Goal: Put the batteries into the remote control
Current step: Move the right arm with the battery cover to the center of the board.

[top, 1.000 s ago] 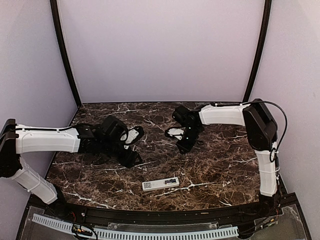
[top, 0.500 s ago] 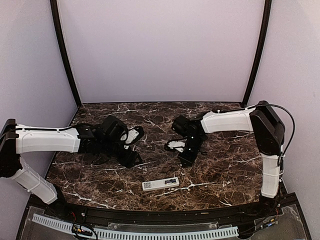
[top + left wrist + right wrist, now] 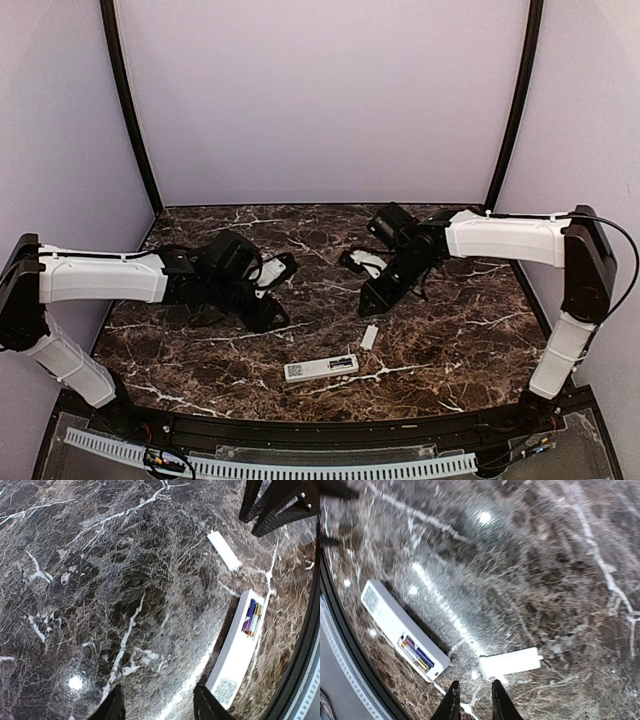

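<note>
- Two slim cylindrical batteries [image 3: 251, 617], purple-blue and gold, sit side by side in the open compartment of the slim white rectangular plastic remote control [image 3: 235, 660].
- That remote control lies flat and back side up on the dark brown, white-veined marble counter [image 3: 450, 340]. It is near the front edge, roughly midway between my two arms.
- One small square printed label [image 3: 227, 690] marks the end of the remote control away from the batteries.
- One small flat white rectangular plastic cover [image 3: 369, 337] lies on the counter just beside the compartment end of the remote control. It is off the compartment and not touching the remote control.
- My left hand [image 3: 157, 692] is over the counter, beyond the remote control and to its left. Its two black fingers [image 3: 115, 707] stand well apart with only bare marble between them, so it is open and holds nothing.
- My right hand [image 3: 474, 685] is over the counter beyond the cover, tilted down toward it. Its fingers are only narrowly parted and nothing sits between them, so it is empty.
- From my right wrist, the cover lies just past my fingertips and clear of them, with the remote control farther off to the side.
- From my left wrist, the dark fingers of my right hand show in the top right corner, just beyond the cover.
- Neither hand touches the remote control, the batteries or the cover.
- Both hands' fingertips hang above the marble.
</note>
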Controlling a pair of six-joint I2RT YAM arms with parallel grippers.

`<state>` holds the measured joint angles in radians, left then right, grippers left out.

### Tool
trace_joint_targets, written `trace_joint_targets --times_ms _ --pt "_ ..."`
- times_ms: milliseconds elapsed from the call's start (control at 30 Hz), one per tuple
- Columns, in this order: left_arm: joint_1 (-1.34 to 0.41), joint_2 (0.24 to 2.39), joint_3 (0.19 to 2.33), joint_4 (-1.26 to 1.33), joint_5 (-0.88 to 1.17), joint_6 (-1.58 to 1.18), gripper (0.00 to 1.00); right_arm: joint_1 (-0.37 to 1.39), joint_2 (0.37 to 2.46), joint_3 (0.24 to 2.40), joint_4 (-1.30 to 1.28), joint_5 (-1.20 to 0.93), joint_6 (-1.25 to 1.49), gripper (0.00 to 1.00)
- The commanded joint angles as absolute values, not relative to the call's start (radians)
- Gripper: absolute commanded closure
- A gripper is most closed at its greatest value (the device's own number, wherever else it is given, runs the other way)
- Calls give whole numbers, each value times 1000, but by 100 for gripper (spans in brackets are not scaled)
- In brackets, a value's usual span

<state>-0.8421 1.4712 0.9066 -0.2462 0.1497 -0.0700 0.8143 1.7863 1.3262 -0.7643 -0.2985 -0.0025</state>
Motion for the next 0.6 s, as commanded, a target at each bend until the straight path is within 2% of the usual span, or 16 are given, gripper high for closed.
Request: trace_joint_targets --times_ms 0,200,267,400,567 --pt "-882 1523 1002 -178 212 -11 60 711 1730 1238 -612 -309 189 80" --pt "-1026 1725 1214 -200 216 71 68 657 1696 1118 -509 -294 292 81" --pt "-1057 1800 1284 -210 221 88 73 648 1691 1093 -476 -311 308 81" --pt "-1085 1926 1386 -220 226 100 88 642 1695 1053 -417 -317 325 79" --pt "-1087 2032 1469 -238 216 108 96 628 1723 1012 -337 -347 352 79"
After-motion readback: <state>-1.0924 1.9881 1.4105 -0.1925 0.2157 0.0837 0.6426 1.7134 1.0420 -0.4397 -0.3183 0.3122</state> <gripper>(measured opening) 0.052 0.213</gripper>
